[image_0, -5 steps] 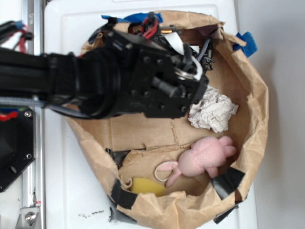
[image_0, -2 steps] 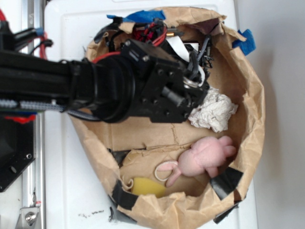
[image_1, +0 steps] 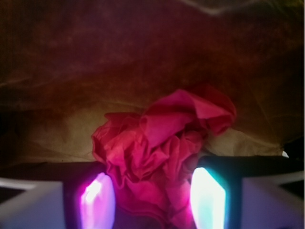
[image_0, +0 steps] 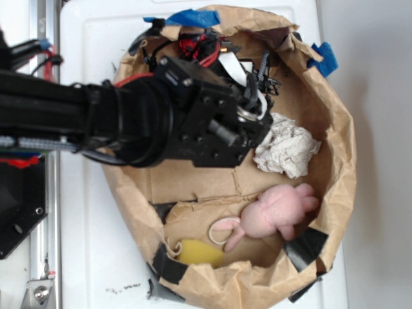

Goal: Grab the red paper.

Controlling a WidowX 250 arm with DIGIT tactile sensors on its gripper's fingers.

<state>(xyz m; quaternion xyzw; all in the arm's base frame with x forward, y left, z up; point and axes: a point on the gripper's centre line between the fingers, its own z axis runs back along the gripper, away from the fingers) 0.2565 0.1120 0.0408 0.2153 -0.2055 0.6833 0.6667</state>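
The red paper (image_1: 162, 143) is a ruffled bright red wad lying on the brown bag floor in the wrist view. Its lower part sits between my two fingers. My gripper (image_1: 152, 200) is open, with the glowing pads (image_1: 97, 200) close on either side of the wad. In the exterior view the black arm (image_0: 193, 122) reaches from the left into the upper part of the paper bag (image_0: 344, 154). It hides both the fingers and the red paper there.
A white-grey crumpled paper ball (image_0: 286, 149) lies just right of the arm's head. A pink plush bunny (image_0: 277, 212) and a yellow object (image_0: 199, 252) lie lower in the bag. The bag's crumpled walls surround everything, with blue tape (image_0: 325, 56) on the rim.
The arm's head has shifted a little left inside the bag and looks about the same size. The white ball, now less covered, and the bunny have not moved.
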